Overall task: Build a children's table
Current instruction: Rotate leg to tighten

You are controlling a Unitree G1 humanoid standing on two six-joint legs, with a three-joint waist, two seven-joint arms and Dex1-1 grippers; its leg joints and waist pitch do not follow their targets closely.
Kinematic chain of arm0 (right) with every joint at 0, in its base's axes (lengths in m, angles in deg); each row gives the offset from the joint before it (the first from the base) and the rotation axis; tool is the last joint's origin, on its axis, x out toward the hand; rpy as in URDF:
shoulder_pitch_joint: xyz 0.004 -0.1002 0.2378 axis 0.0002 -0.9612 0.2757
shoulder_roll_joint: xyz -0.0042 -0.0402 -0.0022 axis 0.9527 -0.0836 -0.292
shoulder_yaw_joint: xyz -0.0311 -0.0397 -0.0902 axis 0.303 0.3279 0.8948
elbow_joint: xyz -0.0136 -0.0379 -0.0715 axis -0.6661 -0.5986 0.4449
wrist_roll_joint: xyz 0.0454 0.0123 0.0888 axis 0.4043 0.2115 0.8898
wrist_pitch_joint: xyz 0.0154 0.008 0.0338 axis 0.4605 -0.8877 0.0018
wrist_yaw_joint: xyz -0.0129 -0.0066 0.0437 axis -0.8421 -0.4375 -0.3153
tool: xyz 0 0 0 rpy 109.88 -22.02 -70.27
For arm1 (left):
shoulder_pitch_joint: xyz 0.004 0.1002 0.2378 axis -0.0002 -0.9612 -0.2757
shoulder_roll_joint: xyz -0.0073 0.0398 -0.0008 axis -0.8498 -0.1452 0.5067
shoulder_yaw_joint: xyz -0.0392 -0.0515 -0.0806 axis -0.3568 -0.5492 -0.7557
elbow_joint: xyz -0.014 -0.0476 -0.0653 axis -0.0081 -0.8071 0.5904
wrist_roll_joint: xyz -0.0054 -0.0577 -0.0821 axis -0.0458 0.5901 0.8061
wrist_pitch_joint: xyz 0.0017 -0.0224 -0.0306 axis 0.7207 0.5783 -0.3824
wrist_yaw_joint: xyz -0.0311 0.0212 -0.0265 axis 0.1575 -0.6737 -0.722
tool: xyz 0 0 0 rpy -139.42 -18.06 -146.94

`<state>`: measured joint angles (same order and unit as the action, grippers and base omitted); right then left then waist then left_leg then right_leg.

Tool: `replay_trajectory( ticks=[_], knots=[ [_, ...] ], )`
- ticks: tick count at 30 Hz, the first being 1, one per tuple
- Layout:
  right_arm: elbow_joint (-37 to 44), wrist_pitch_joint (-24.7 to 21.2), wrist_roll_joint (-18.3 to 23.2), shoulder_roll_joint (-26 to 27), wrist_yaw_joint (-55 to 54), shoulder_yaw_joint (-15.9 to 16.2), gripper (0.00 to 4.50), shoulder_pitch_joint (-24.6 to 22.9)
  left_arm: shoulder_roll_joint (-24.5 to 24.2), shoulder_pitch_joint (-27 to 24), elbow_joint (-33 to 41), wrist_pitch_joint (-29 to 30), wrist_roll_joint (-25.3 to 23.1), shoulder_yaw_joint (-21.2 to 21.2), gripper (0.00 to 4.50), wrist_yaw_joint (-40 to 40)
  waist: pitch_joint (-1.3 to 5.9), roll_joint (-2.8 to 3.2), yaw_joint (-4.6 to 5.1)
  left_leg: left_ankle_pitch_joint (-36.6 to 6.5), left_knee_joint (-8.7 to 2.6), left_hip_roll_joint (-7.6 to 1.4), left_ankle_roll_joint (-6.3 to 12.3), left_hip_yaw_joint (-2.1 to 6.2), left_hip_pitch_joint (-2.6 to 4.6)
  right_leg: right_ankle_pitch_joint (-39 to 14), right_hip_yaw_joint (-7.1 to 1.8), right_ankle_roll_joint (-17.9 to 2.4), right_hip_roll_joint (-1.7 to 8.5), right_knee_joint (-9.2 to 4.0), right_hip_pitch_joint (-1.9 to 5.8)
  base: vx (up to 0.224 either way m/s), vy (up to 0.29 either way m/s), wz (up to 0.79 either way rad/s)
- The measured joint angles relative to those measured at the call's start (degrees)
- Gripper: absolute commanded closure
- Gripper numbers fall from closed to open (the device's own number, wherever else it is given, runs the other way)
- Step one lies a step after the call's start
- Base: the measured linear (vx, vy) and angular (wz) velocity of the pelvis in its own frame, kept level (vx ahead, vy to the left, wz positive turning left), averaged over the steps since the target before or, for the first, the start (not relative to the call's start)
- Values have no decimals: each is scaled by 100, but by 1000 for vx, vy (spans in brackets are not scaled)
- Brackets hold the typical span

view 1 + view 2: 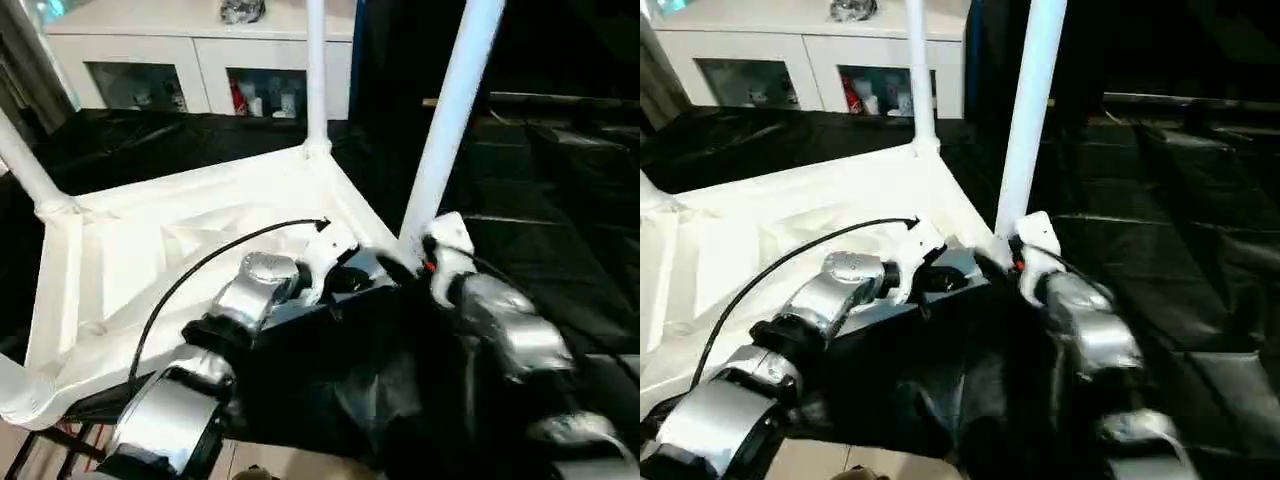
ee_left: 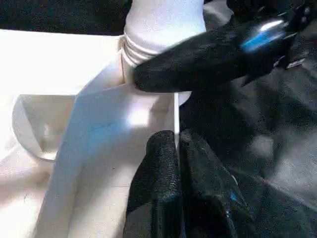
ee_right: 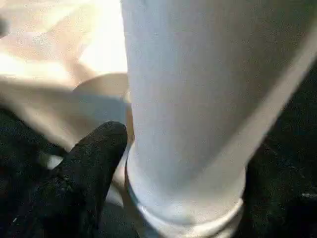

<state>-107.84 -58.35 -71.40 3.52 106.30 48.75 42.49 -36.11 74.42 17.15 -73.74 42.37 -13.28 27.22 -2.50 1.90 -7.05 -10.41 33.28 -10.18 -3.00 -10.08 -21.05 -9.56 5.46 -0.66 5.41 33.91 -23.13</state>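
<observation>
The children's table lies upside down: its white tabletop (image 1: 150, 260) rests on the black cloth with the ribbed underside facing up. White legs stand in its corner sockets: one at the far corner (image 1: 316, 70), one at the left (image 1: 25, 165), and one at the near right corner (image 1: 450, 120). My left gripper (image 2: 177, 148) is shut on the tabletop's thin rim, just beside that near right socket. My right gripper (image 1: 420, 255) sits at the base of the near right leg (image 3: 188, 99), right above the socket collar.
The black-draped work table (image 1: 560, 200) stretches to the right and back. A white cabinet (image 1: 200, 60) with glass doors stands behind it. A black cable (image 1: 190, 275) arcs over my left forearm. The work table's near edge and the floor (image 1: 260, 460) are just below my arms.
</observation>
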Motion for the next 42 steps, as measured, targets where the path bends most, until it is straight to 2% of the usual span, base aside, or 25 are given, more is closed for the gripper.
replay_trajectory(
  ticks=[6,11,14,17,19,24,28,32,37,42],
  knots=[
    [186,-43,196,-280,866,113,84,-126,-272,-245,367,-57,62,84,450,-590,-2,5,-20,2,8,-4,0,0,6,-13,1,20,-2,10,-2,0,0,0],
    [558,-245,474,-702,1852,307,84,-286,-536,-501,813,-55,161,228,450,-1278,-4,9,-140,2,15,-6,0,0,1,0,1,-3,-1,11,-3,0,0,0],
    [642,-300,591,-797,2165,358,84,-327,-641,-599,989,-37,196,250,450,-1527,-4,9,-163,1,18,-6,-1,0,-1,0,1,-2,-1,10,-3,0,0,0],
    [659,-321,630,-805,2343,357,97,-341,-729,-682,1169,86,252,276,450,-1677,-5,8,-154,1,20,-6,-1,0,-1,-1,1,-1,-1,11,-4,0,0,0],
    [681,-341,689,-814,2396,365,131,-357,-764,-727,1272,143,269,285,450,-1748,-6,6,-154,1,20,-6,-1,0,-1,-11,1,16,-1,11,-4,0,0,0],
    [801,-466,762,-842,2449,373,166,-427,-811,-816,1430,204,297,313,450,-1837,-6,6,-153,1,19,-6,-1,0,-1,-14,1,21,-1,11,-4,0,0,0],
    [827,-514,762,-793,2448,400,174,-443,-812,-825,1458,250,297,313,450,-1835,-6,6,-154,1,20,-6,-1,0,-2,-15,0,24,-1,10,-4,0,0,0],
    [704,-454,692,-620,2005,299,178,-440,-687,-767,1283,117,199,291,450,-1433,-5,6,-135,2,25,-6,-1,0,1,-15,0,24,-1,12,-2,0,0,0],
    [-114,-385,395,56,186,-130,178,89,-151,-258,428,41,2,125,450,-119,-7,-3,25,3,38,-2,-3,0,5,-14,-5,22,0,6,2,0,0,0],
    [-409,-379,308,463,-860,-386,178,335,136,-16,40,18,-80,22,450,562,-3,2,62,2,21,-1,-4,1,4,-13,-3,21,0,10,1,0,0,0]
  ],
)
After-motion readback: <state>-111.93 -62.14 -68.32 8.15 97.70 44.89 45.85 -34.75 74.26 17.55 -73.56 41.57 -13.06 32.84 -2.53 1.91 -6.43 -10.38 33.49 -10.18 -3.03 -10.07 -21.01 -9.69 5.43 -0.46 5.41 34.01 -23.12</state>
